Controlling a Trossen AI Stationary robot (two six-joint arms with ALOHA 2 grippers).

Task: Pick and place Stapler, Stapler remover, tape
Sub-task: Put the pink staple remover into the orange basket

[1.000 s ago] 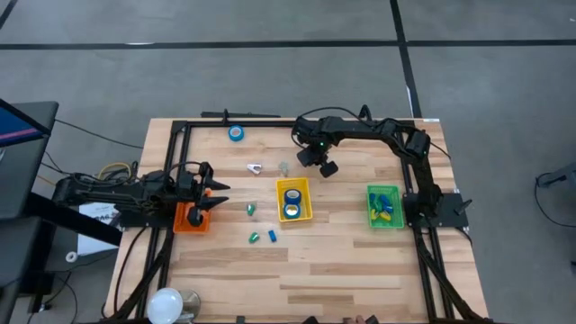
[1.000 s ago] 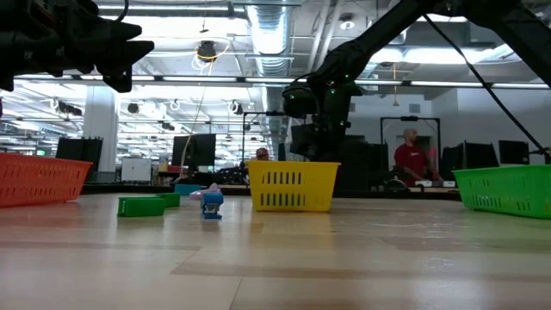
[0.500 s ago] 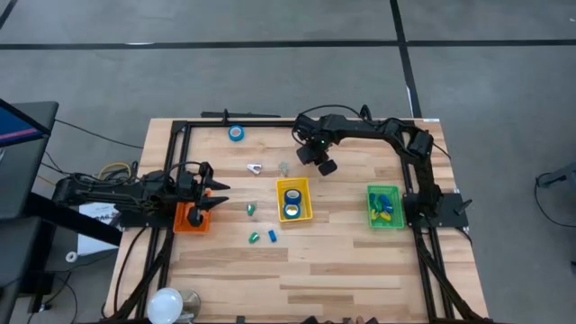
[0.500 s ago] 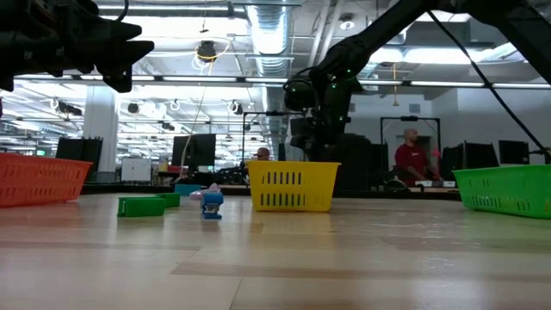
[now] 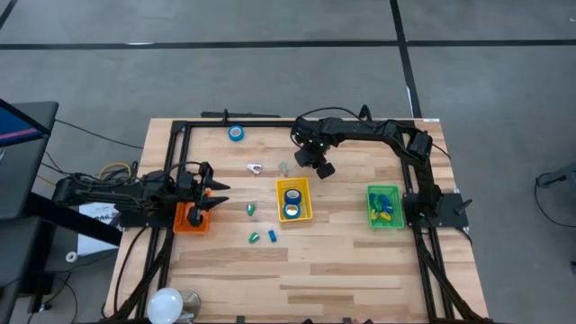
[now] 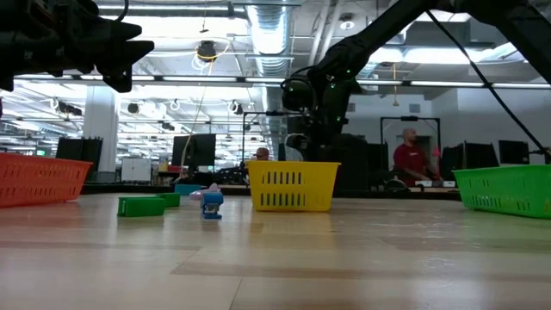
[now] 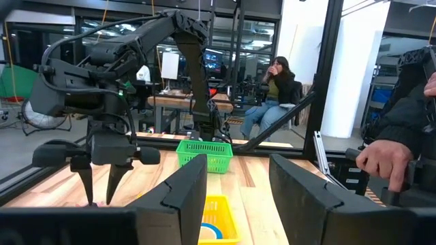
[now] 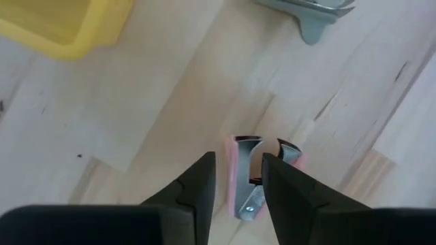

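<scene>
A pink staple remover [image 8: 253,178] lies flat on the wood. My right gripper [image 8: 237,163] is open and points down just above it, near the table's far middle [image 5: 310,165]; its fingers touch nothing. A grey remover [image 8: 310,13] lies beside it, and a white one [image 5: 256,167] farther left. One blue tape roll [image 5: 236,133] lies at the far edge. Two more rolls [image 5: 292,194] sit in the yellow basket [image 5: 280,200]. My left gripper [image 5: 216,195] waits open over the orange basket [image 5: 184,220].
A green basket [image 5: 370,209] with small coloured pieces stands at the right. Small green and blue blocky pieces [image 5: 255,238] lie on the wood near the yellow basket. A black frame runs around the table. People sit and stand beyond the table, and a hand [image 7: 381,160] shows at its side.
</scene>
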